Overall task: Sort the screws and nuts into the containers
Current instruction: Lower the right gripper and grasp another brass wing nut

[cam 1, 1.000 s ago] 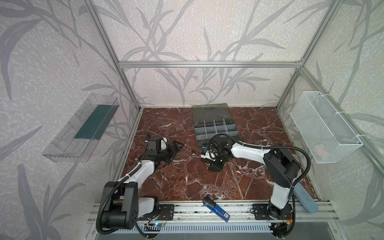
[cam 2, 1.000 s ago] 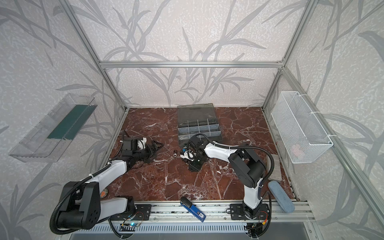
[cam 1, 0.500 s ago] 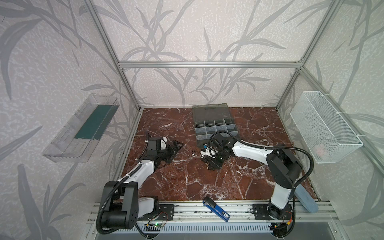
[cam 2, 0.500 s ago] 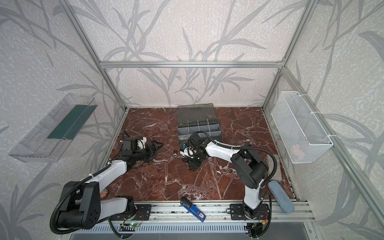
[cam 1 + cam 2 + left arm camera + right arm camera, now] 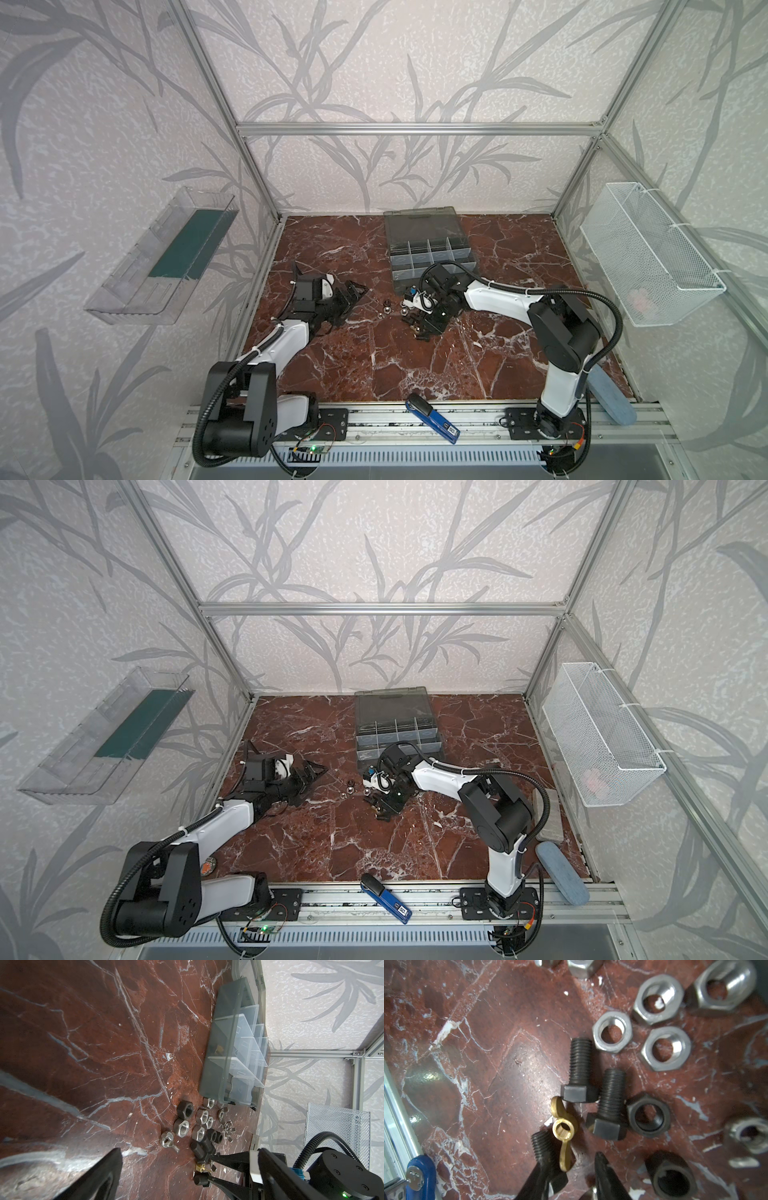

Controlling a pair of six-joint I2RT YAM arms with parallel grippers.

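Several black screws [image 5: 580,1068] and silver and dark nuts [image 5: 612,1031] lie loose on the marble in front of the grey organiser case [image 5: 432,257]. My right gripper [image 5: 571,1162] is low over this pile, its jaws partly open. A brass wing nut [image 5: 563,1128] has one wing between them. One screw [image 5: 543,1147] lies against a finger. In both top views the right gripper [image 5: 419,330] [image 5: 382,809] points down at the pile. My left gripper [image 5: 188,1153] stands wide open and empty left of the pile [image 5: 353,293].
Silver wing nuts [image 5: 167,1140] lie among the nuts. A blue stapler-like tool [image 5: 432,419] rests on the front rail. A white mesh basket [image 5: 648,257] hangs on the right wall and a clear tray [image 5: 166,257] on the left. A blue-grey pad [image 5: 613,399] lies front right.
The right gripper has shifted slightly over the pile and its jaws have drawn closer together around the brass wing nut. The left arm has not moved.
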